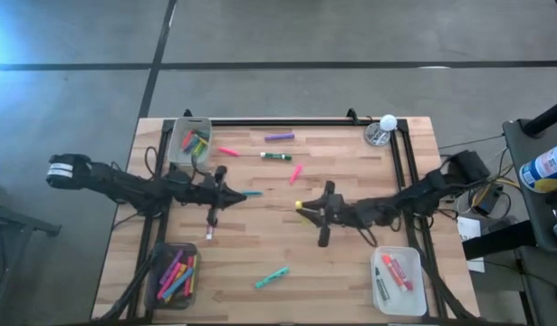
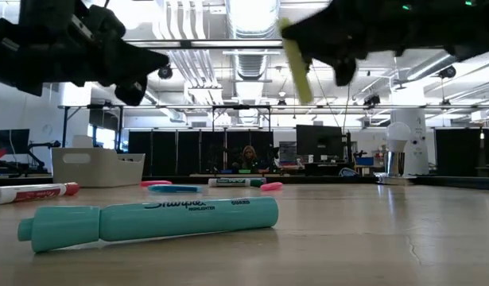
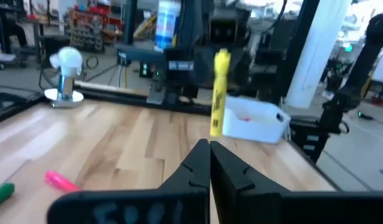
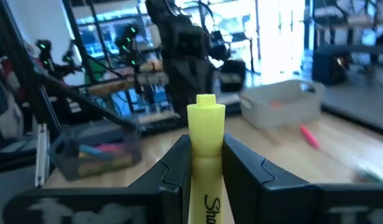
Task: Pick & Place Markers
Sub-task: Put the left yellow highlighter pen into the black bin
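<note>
Markers lie scattered on the wooden table: teal (image 1: 271, 276) (image 2: 149, 222), purple (image 1: 279, 138), green (image 1: 276, 156), pink (image 1: 296, 172), pink (image 1: 228, 151), teal (image 1: 252, 193) and white-bodied (image 1: 210, 234). My right gripper (image 1: 307, 210) (image 4: 207, 155) is over the table's middle, shut on a yellow marker (image 2: 298, 63) (image 3: 218, 93). My left gripper (image 1: 233, 192) (image 3: 210, 152) is left of it, above the table, shut and empty. It points toward the yellow marker. My right gripper pinches the yellow marker by its body (image 4: 207, 163) between the two fingers, coming from the table's right side. The capped end (image 4: 206, 115) stands out past the fingers. The marker is lifted clear of the table and hangs steeply tilted, almost upright.
One bin with markers stands at the far left (image 1: 189, 140), another at the near left (image 1: 172, 276). A bin at the near right (image 1: 398, 279) holds a red and a green marker. A metal stand with a white ball (image 1: 382, 129) occupies the far right corner. Black rails frame the table.
</note>
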Robot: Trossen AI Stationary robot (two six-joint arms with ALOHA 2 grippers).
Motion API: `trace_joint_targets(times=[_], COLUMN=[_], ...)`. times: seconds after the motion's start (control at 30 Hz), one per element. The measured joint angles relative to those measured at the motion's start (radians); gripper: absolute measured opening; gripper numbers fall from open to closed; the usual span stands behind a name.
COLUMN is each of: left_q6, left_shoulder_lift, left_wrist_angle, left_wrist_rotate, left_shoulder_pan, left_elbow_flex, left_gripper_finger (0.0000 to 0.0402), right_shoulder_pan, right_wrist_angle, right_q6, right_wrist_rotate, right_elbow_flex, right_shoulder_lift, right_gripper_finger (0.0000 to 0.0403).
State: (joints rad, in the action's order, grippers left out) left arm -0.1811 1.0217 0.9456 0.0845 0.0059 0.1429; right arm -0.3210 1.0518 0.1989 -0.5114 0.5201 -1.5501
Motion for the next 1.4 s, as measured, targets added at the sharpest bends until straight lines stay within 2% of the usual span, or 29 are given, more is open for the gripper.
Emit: trace_joint_targets(times=[0.33, 0.53, 0.97, 1.07, 1.23, 1.4], left_q6=[0.059, 0.082, 0.119, 0.134, 0.136, 0.127], left_shoulder_lift=[0.219, 0.325, 0.456, 0.468, 0.444, 0.376], left_wrist_angle=[-0.002, -0.005, -0.007, -0.003, -0.023, -0.138], left_wrist_rotate=[-0.031, -0.042, -0.065, -0.069, -0.114, -0.147], left_shoulder_pan=[-0.089, -0.122, -0.138, -0.139, -0.139, -0.139], left_elbow_flex=[0.181, 0.287, 0.442, 0.457, 0.441, 0.439], left_gripper_finger=[0.0096, 0.012, 0.0121, 0.0107, 0.0054, 0.0054], right_shoulder_pan=[0.07, 0.073, 0.074, 0.072, 0.073, 0.07], right_wrist_angle=[0.039, 0.041, 0.06, 0.055, 0.032, 0.024], right_q6=[-0.118, -0.141, -0.161, -0.163, -0.146, -0.147], right_wrist_rotate=[0.105, 0.153, 0.151, 0.153, 0.144, 0.086], right_elbow_flex=[0.206, 0.28, 0.287, 0.286, 0.282, 0.278], right_shoulder_lift=[-0.14, -0.172, -0.165, -0.164, -0.164, -0.16], right_gripper_finger=[0.0066, 0.0066, 0.0066, 0.0069, 0.0098, 0.0137])
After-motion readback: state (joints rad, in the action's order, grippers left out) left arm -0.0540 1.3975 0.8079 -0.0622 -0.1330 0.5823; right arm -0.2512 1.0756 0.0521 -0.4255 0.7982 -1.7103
